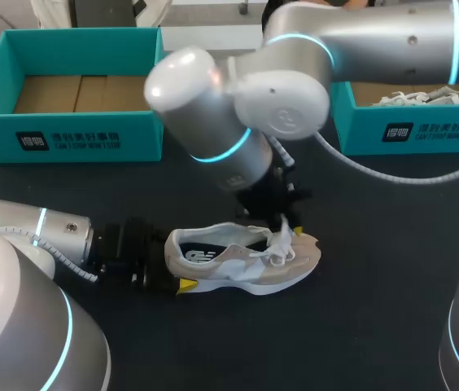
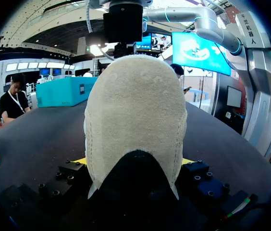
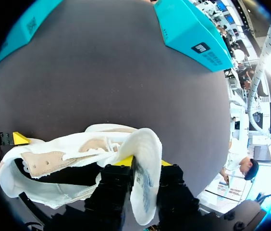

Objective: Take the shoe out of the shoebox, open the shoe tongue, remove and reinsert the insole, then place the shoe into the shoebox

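**Shoe out on the worktop, held at heel and tongue**

The left claw is clamped on the heel of the beige-and-white shoe, which stands on its sole on the dark worktop. The right claw pinches the raised tongue; the tongue's inner print is too blurred to tell. Beyond stand the left shoebox and the right shoebox, both teal, each with a black label on its front. The right arm crosses the right one's corner.
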You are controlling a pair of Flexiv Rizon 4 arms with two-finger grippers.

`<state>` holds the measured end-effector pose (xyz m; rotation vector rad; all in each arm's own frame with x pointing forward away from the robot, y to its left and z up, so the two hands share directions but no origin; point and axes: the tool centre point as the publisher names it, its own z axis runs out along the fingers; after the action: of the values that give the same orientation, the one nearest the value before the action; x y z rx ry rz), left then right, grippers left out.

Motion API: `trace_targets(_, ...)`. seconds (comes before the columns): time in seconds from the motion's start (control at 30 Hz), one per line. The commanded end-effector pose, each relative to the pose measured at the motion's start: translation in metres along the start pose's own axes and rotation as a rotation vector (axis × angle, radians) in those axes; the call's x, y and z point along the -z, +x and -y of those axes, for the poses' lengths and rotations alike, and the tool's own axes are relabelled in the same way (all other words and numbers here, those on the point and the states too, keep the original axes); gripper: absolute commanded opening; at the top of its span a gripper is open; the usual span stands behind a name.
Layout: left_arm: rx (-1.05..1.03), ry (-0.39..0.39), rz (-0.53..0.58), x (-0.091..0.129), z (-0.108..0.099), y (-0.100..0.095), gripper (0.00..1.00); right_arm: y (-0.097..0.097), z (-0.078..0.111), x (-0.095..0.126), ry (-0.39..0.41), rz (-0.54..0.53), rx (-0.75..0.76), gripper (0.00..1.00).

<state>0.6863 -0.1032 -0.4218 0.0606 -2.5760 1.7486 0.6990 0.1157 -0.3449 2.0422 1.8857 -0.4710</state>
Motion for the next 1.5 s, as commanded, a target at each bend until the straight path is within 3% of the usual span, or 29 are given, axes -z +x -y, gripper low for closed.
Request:
trace_targets(0.03,0.001,-0.003,0.001,0.000,-0.001,0.001,0.00,-0.008,0.007,-0.016,-0.004,-0.069,-0.102,0.36)
trace_targets(0.37,0.001,-0.003,0.001,0.000,-0.001,0.001,0.00,-0.036,0.011,-0.029,-0.005,-0.077,-0.124,0.44)
trace_targets(0.77,0.001,-0.003,0.001,0.000,-0.001,0.001,0.00,-0.038,0.005,-0.052,0.006,-0.124,-0.127,0.44)
trace_targets(1.07,0.001,-0.003,0.001,0.000,-0.001,0.001,0.00,-0.051,-0.009,-0.006,-0.101,-0.103,-0.114,0.49)
trace_targets(1.13,0.001,-0.003,0.001,0.000,-0.001,0.001,0.00,-0.050,-0.015,0.010,-0.140,-0.096,-0.100,0.56)
trace_targets(1.27,0.001,-0.003,0.001,0.000,-0.001,0.001,0.00,-0.046,-0.026,0.043,-0.220,-0.088,-0.058,0.66)
trace_targets(1.33,0.001,-0.003,0.001,0.000,-0.001,0.001,0.00,-0.042,-0.031,0.058,-0.262,-0.087,-0.032,0.66)
trace_targets(1.5,0.001,-0.003,0.001,0.000,-0.001,0.001,0.00,-0.024,-0.042,0.095,-0.401,-0.190,0.114,0.70)
